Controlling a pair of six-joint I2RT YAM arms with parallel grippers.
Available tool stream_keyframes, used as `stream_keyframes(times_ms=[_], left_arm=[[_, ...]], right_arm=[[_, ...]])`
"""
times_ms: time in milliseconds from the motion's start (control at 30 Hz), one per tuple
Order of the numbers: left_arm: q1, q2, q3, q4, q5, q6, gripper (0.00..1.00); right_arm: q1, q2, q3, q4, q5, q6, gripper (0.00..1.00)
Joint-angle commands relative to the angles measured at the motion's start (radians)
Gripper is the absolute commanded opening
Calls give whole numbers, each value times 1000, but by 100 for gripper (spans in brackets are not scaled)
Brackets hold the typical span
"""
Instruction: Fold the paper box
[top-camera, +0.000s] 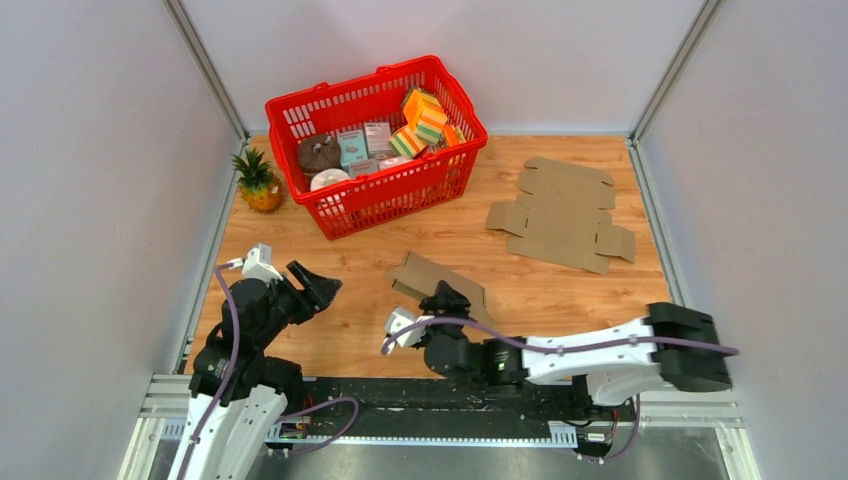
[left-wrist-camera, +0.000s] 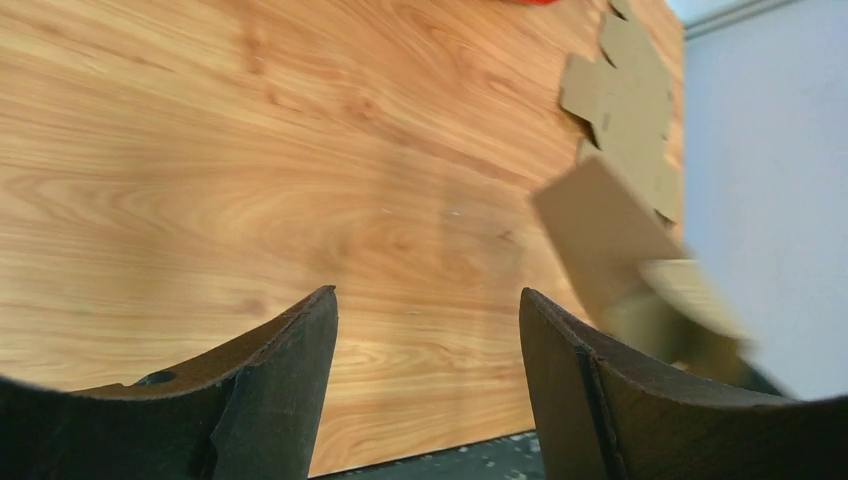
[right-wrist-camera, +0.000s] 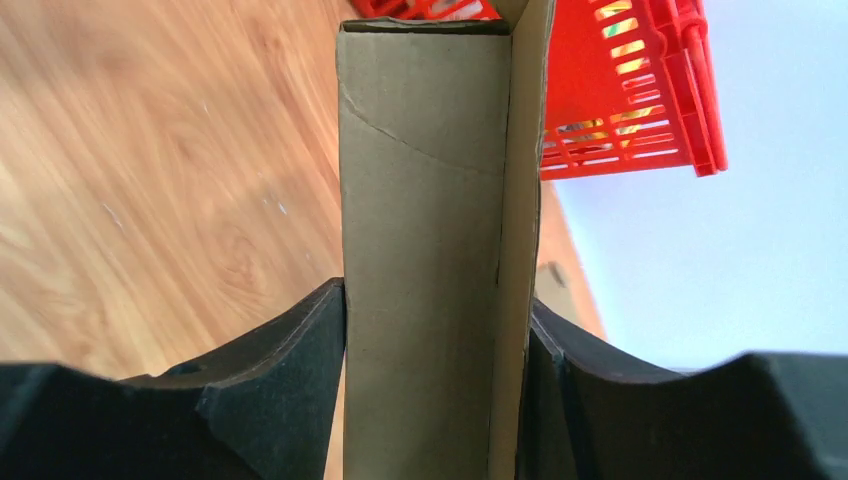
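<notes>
The brown paper box (top-camera: 440, 276), partly folded, is held up over the table's middle front. My right gripper (top-camera: 446, 297) is shut on its near end; in the right wrist view the box (right-wrist-camera: 435, 250) fills the gap, and both fingers (right-wrist-camera: 300, 360) press its sides. My left gripper (top-camera: 318, 283) stands open to the left of the box, apart from it. Between its fingers (left-wrist-camera: 290, 380) only bare wood shows, and the box (left-wrist-camera: 610, 240) appears blurred at the right. A second, flat cardboard blank (top-camera: 565, 212) lies at the back right.
A red basket (top-camera: 380, 150) filled with several items stands at the back centre. A pineapple (top-camera: 259, 181) sits to its left. White walls close in both sides and the back.
</notes>
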Motion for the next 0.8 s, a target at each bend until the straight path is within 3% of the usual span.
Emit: stream_keyframes(times_ms=[0, 67, 100, 133, 200, 300, 467, 600, 767], left_arm=[[9, -5, 99, -154, -163, 176, 74], [7, -10, 116, -163, -190, 206, 74], [7, -11, 122, -160, -192, 213, 74], [7, -10, 124, -154, -186, 216, 73], [7, -10, 113, -139, -163, 219, 72], [7, -8, 64, -82, -74, 222, 71], [7, 16, -43, 120, 206, 222, 65], [6, 62, -143, 342, 452, 196, 61], [-43, 145, -152, 398, 428, 251, 61]], right_arm=[[-4, -228, 196, -601, -180, 425, 55], [-51, -254, 265, -710, -362, 506, 55], [-65, -244, 316, -869, -389, 554, 55], [-71, -236, 397, -925, -400, 580, 54], [-126, -199, 456, -1072, -562, 612, 56], [-200, -136, 537, -1164, -797, 637, 59], [-298, -32, 562, -1128, -936, 547, 57], [-378, -21, 478, -894, -1046, 422, 56], [-407, 84, 487, -843, -1115, 349, 60]])
